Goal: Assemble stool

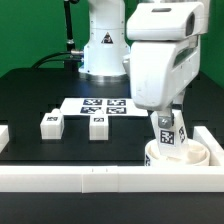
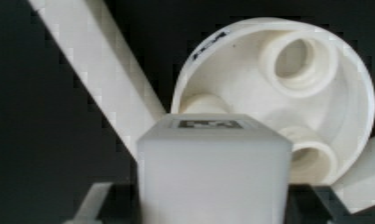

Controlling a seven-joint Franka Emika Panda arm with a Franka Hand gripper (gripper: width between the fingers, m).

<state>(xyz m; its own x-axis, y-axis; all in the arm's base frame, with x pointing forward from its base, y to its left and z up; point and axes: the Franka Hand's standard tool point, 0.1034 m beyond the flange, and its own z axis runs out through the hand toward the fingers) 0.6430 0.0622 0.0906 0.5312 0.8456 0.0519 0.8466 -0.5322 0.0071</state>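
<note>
Holding a leg [image 1: 167, 134] over the seat [image 1: 196, 155]
The tool [image 1: 167, 122] is clamped on one tagged leg directly above the seat, which lies by the border rail [image 1: 60, 179]; two more legs [image 1: 52, 123] [image 1: 98, 126] lie on the surface [image 1: 25, 110], well apart from the seat.

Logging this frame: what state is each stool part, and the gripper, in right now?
gripper: shut on the held leg.
held leg: upright over the seat; whether it is inserted cannot be told.
seat: flat on the table beside the border rail; visible holes are empty.
first loose leg: on the table at the exterior view's left, untouched.
second loose leg: beside it, apart, untouched.
</note>
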